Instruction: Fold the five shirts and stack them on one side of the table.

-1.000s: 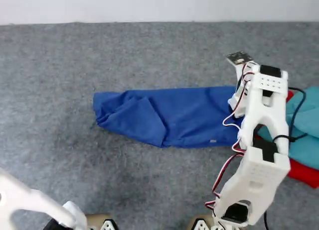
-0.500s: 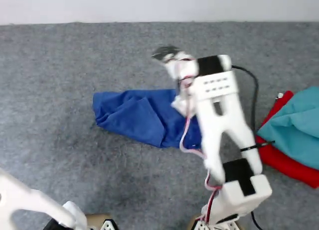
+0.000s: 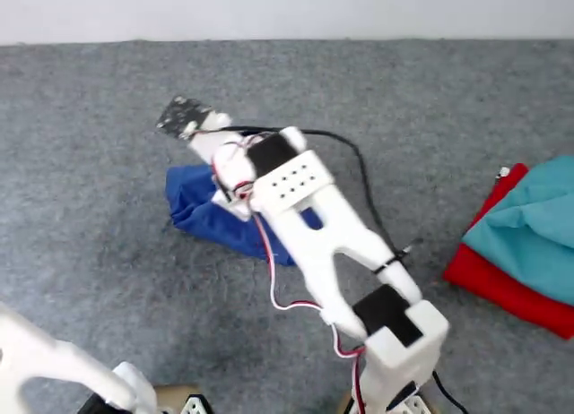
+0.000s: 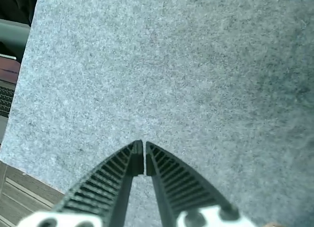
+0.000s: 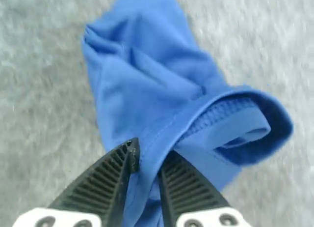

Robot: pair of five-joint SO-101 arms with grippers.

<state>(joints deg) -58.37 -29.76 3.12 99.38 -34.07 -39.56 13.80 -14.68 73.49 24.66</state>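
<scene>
A blue shirt (image 3: pixel 194 208) lies left of the table's middle, folded over on itself. In the right wrist view, my right gripper (image 5: pixel 146 152) is shut on a fold of the blue shirt (image 5: pixel 147 84), and the held layer curls back over the cloth below. From above, the right arm (image 3: pixel 300 199) stretches diagonally across the shirt and hides most of it. My left gripper (image 4: pixel 144 149) is shut on nothing, above bare grey table (image 4: pixel 196 65).
A teal shirt (image 3: pixel 534 230) rests on a red shirt (image 3: pixel 502 287) in a stack at the table's right edge. The left arm's white link shows at the near left corner. Grey felt (image 3: pixel 430 118) covers the table.
The right arm has swung from the right side of the table to the left, carrying the shirt's right end over its left half. The blue shirt now looks about half as long.
</scene>
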